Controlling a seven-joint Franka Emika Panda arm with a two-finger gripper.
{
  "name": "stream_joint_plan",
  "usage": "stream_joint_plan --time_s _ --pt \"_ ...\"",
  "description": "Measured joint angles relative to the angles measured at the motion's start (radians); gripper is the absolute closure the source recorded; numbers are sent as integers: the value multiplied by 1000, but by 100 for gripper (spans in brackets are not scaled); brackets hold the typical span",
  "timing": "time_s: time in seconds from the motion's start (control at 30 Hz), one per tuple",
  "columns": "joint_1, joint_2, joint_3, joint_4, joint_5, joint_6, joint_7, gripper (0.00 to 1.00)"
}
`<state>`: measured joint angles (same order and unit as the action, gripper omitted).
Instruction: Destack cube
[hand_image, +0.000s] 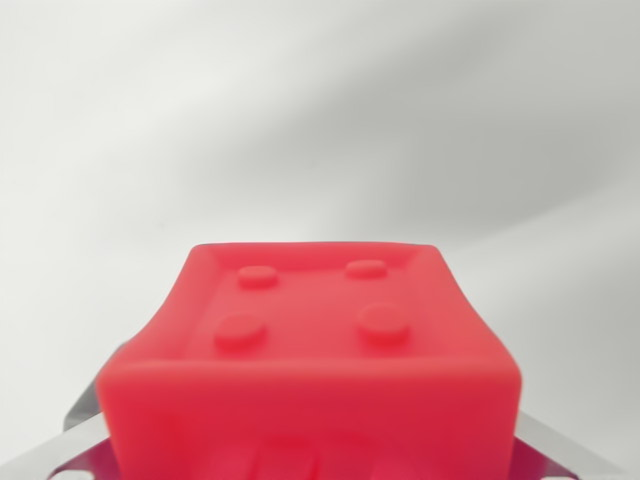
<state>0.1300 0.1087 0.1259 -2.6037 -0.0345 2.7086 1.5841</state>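
Red cube (315, 350) w/ four studs fills lower centre; metal gripper (310, 465) parts flank cube's base, appears clamped on cube.

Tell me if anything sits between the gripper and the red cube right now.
Nothing visible does. The red cube fills the lower wrist view right up against the metal gripper parts at the bottom corners; only plain white surface and a grey object at the lower left lie beyond it.

before us, our smooth, matt red plastic cube (320, 360), brushed metal gripper (310, 460) plates, plain matt white backdrop (300, 110)
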Motion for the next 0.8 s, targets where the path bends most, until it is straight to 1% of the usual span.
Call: stream_joint_plan --time_s 0.67,0.8 --pt "-60 32 -29 26 0 6 -150 100" --pt "-71 39 -33 31 0 7 -176 100"
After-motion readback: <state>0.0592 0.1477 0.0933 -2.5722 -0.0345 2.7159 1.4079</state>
